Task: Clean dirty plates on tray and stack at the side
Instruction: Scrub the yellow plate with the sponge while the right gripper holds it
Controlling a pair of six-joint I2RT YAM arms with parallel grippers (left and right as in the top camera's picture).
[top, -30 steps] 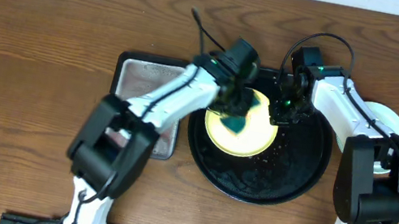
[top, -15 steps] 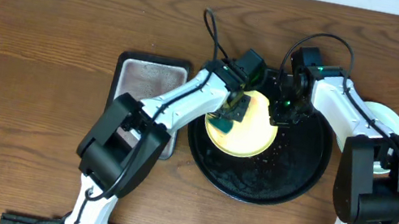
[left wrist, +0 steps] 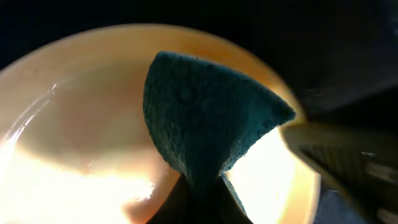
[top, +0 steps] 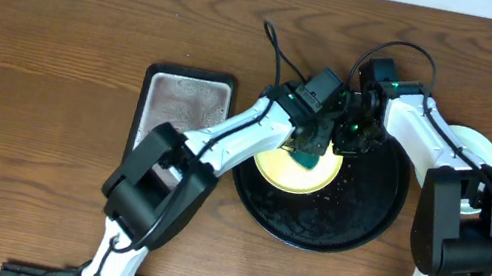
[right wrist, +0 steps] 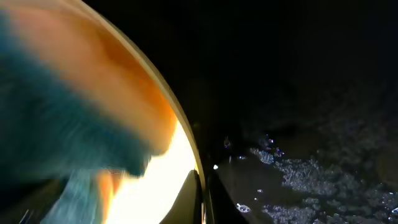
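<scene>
A pale yellow plate (top: 295,174) lies in the round black tray (top: 354,218). My left gripper (top: 311,141) is shut on a teal sponge (top: 307,153) and presses it on the plate's far right part. In the left wrist view the folded sponge (left wrist: 202,106) rests on the wet yellow plate (left wrist: 74,118) above the fingers (left wrist: 202,202). My right gripper (top: 347,141) is shut on the plate's right rim. In the right wrist view its fingers (right wrist: 200,198) pinch the rim (right wrist: 180,134), with the sponge (right wrist: 56,137) blurred at left. A pale plate (top: 476,146) lies at the right, partly under the right arm.
A rectangular grey metal tray (top: 180,106) lies left of the black tray, partly under the left arm. Soap foam and droplets (right wrist: 311,180) lie on the black tray floor right of the plate. The two grippers are very close together.
My left gripper has dragged the sponge across the plate from its left-middle to its far right, close to the right gripper. The right gripper has kept its hold on the rim.
</scene>
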